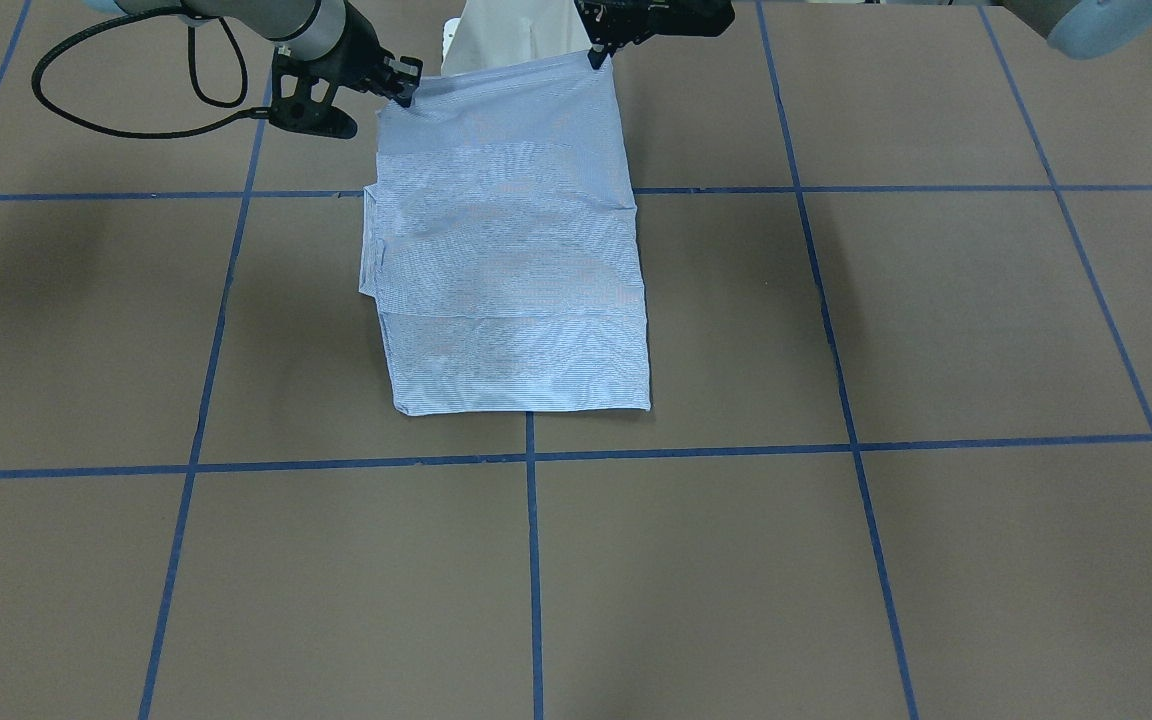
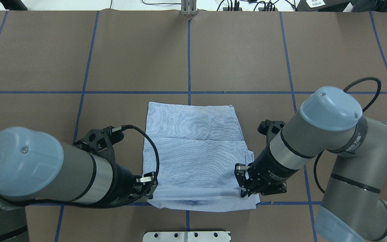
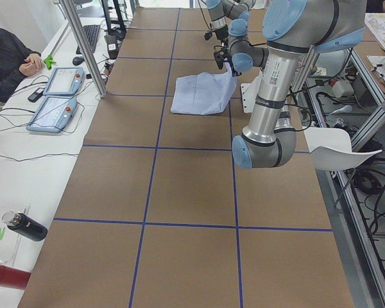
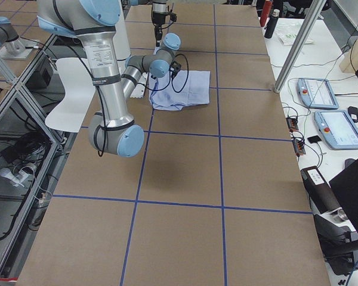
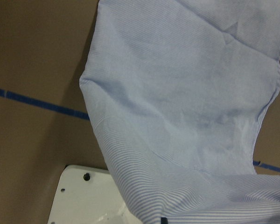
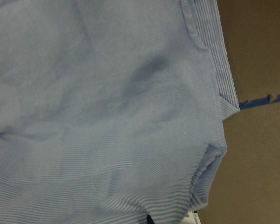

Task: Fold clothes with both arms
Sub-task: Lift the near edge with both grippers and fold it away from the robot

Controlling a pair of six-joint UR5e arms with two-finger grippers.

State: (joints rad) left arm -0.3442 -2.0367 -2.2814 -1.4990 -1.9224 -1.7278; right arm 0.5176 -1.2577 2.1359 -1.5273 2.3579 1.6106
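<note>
Since its sleeves look already folded in, the striped shirt (image 2: 193, 151) lies as a rectangle on the taped surface (image 2: 247, 50). My left fingers (image 1: 597, 55) and right fingers (image 1: 402, 92) each pinch a near corner, lifted. Remaining, I judge: folding the near edge over to the far one.
</note>
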